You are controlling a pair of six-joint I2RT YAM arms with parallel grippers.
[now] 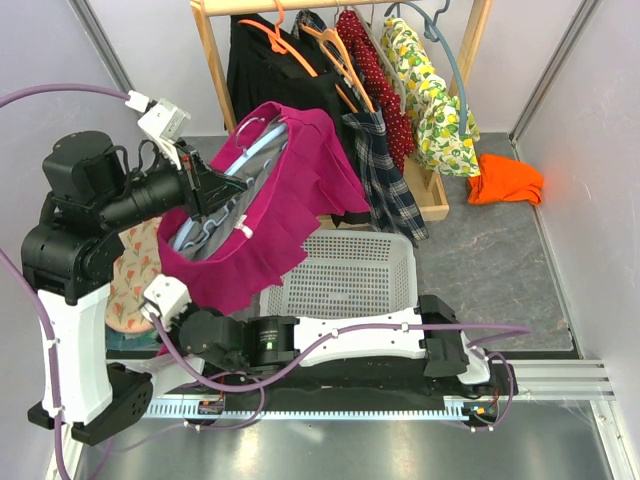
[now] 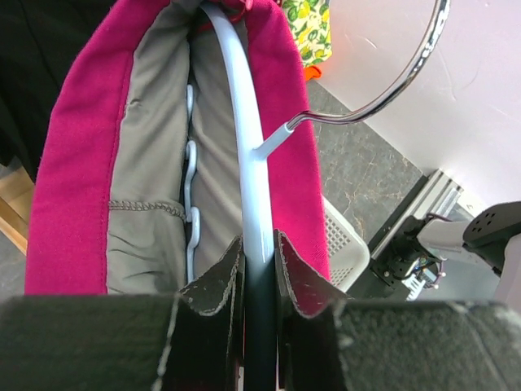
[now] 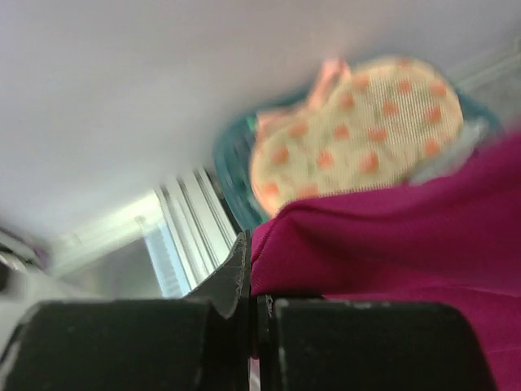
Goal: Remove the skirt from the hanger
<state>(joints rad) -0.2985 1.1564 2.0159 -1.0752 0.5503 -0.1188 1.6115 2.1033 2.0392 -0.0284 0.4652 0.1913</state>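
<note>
The plaid skirt [image 1: 385, 175] hangs on the wooden rack at the back, under a pale peach hanger [image 1: 338, 60]; neither gripper touches them. My left gripper [image 1: 235, 190] [image 2: 260, 252] is shut on a light-blue hanger [image 2: 244, 122] with a metal hook. That hanger carries a magenta garment [image 1: 290, 200] [image 2: 65, 163] with grey lining, held up left of centre. My right gripper [image 1: 168, 315] [image 3: 252, 277] is at the garment's lower left hem, shut, with magenta cloth [image 3: 391, 236] pinched at its fingers.
A white perforated basket [image 1: 345, 275] sits just right of the hanging garment. A floral cloth [image 1: 135, 275] [image 3: 358, 122] lies in a teal bin at the left. The rack [image 1: 212, 60] also holds black, red dotted and lemon-print clothes. An orange cloth [image 1: 505, 180] lies on the floor.
</note>
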